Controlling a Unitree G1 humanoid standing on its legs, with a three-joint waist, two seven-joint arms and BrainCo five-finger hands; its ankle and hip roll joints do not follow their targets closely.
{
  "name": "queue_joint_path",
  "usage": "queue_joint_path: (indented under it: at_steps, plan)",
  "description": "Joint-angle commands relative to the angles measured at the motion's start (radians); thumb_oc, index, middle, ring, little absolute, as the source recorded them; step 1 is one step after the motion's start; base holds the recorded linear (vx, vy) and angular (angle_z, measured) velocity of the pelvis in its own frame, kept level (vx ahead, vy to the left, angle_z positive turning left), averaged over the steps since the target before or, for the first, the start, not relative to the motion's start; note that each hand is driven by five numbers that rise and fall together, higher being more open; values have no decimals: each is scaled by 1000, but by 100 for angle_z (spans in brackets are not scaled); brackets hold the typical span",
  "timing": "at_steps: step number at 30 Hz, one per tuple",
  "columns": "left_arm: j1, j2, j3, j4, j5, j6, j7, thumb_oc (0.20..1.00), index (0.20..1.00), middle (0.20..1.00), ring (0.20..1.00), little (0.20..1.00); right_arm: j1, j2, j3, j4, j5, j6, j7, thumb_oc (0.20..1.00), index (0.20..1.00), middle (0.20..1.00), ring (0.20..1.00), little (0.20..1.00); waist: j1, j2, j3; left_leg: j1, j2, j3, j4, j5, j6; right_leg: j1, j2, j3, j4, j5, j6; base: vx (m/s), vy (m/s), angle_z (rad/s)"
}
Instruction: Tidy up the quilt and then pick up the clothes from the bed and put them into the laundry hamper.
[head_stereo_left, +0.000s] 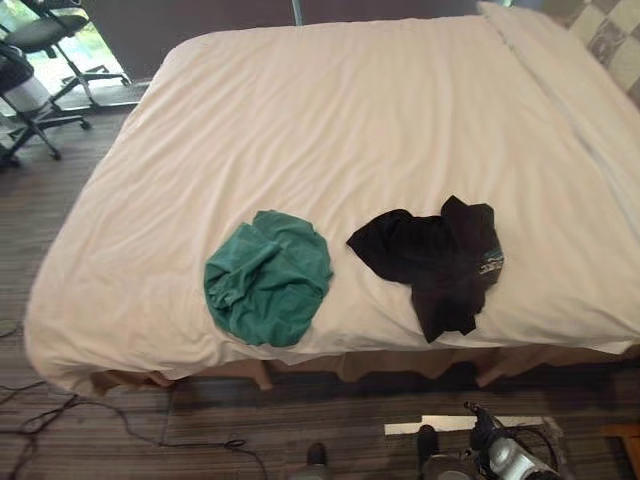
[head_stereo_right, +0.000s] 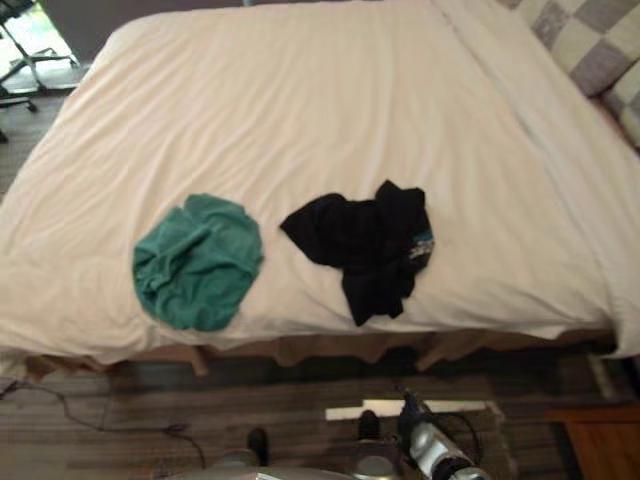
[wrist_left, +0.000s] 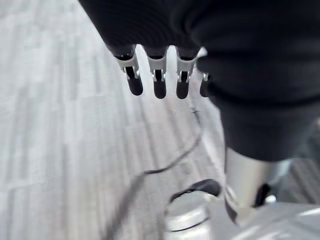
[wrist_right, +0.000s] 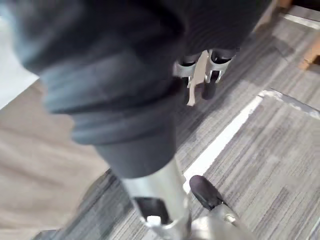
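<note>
A white quilt (head_stereo_left: 350, 120) lies spread flat over the bed with light wrinkles. A crumpled green garment (head_stereo_left: 268, 277) rests on it near the front edge, left of centre. A crumpled black garment (head_stereo_left: 440, 258) lies to its right, one end reaching the quilt's front edge. My left hand (wrist_left: 159, 80) hangs over the grey floor, fingers straight and holding nothing. Down by the bed's side my right hand (wrist_right: 212, 75) hangs above the carpet, fingers relaxed and empty. Both hands are well short of the bed.
Black office chairs (head_stereo_left: 40, 45) stand on the floor past the bed's far left corner. Checked pillows (head_stereo_right: 590, 45) lie at the far right. A white tape strip (head_stereo_left: 440, 425) marks the carpet by the bed's front edge, with a wooden piece (head_stereo_right: 600, 445) at the lower right.
</note>
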Motion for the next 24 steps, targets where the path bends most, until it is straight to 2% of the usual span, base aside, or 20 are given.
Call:
queue_joint_path:
  at_steps: [1,4,5,6,7,11,13,15,20,22,24]
  plan:
    - [-79,62,59,35,-95,-1,95,1000,1000,1000,1000,1000,46,43,-122,81,150,24,-92,1000,1000,1000,1000,1000,-32,-123,-45,-7,-52,11,-11,-16,-10,-10,-74,17,70,-68,47,160,-42,7]
    - [-100,103,103,-39,-121,-20,149,1000,1000,1000,1000,1000,88,-32,-256,-9,224,-4,-154,1000,1000,1000,1000,1000,-55,-124,-62,11,-46,21,-19,-15,-13,16,-82,11,48,-64,54,120,-30,-8]
    - [-99,102,102,-40,-121,-19,149,1000,1000,1000,1000,1000,91,-32,-257,-12,224,-2,-154,1000,1000,1000,1000,1000,-55,-123,-62,12,-46,20,-19,-16,-13,18,-82,10,47,-64,54,70,-20,-7]
    - [-115,166,131,-189,-120,-43,179,1000,1000,1000,1000,1000,127,-101,-311,-142,201,-19,-192,1000,1000,1000,1000,1000,-66,-122,-68,15,-43,24,-21,-14,-14,22,-86,8,41,-60,59,43,-14,-4]
    - [-111,166,131,-193,-119,-41,179,1000,1000,1000,1000,1000,131,-101,-312,-147,199,-16,-191,1000,1000,1000,1000,1000,-66,-121,-68,17,-42,24,-21,-14,-14,23,-86,8,41,-60,59,56,-18,0]
    - [-115,320,189,-513,-54,-77,212,1000,1000,1000,1000,1000,148,-267,-384,-385,76,-23,-222,1000,1000,1000,1000,1000,-76,-118,-76,22,-41,31,-24,-14,-17,27,-93,0,33,-53,69,28,-13,-9]
    - [-139,419,207,-708,46,-102,220,1000,1000,1000,1000,1000,116,-408,-410,-551,-69,-34,-236,1000,1000,1000,1000,1000,-79,-118,-84,28,-36,35,-23,-18,-19,28,-94,0,32,-53,73,34,-23,-9]
    - [-163,452,176,-832,105,-125,197,1000,1000,1000,1000,1000,76,-512,-375,-658,-189,-43,-231,1000,1000,1000,1000,1000,-77,-122,-87,33,-30,38,-24,-20,-22,30,-94,1,30,-54,75,17,-13,0]
    - [-152,464,95,-1047,202,-152,100,1000,1000,1000,1000,1000,4,-580,-290,-791,-298,-51,-192,1000,1000,1000,1000,1000,-70,-126,-89,43,-26,39,-24,-27,-24,41,-94,-2,26,-58,75,0,0,0]
    - [-167,465,61,-1071,208,-151,78,1000,1000,1000,1000,1000,-57,-563,-230,-802,-289,-55,-178,1000,1000,1000,1000,1000,-60,-126,-88,44,-27,36,-24,-29,-23,44,-94,-1,29,-62,74,16,-7,1]
    - [-168,465,63,-1070,208,-151,78,1000,1000,1000,1000,1000,-64,-562,-225,-799,-288,-55,-178,1000,1000,1000,1000,1000,-63,-127,-86,45,-27,36,-24,-29,-23,44,-94,-1,30,-62,74,0,0,0]
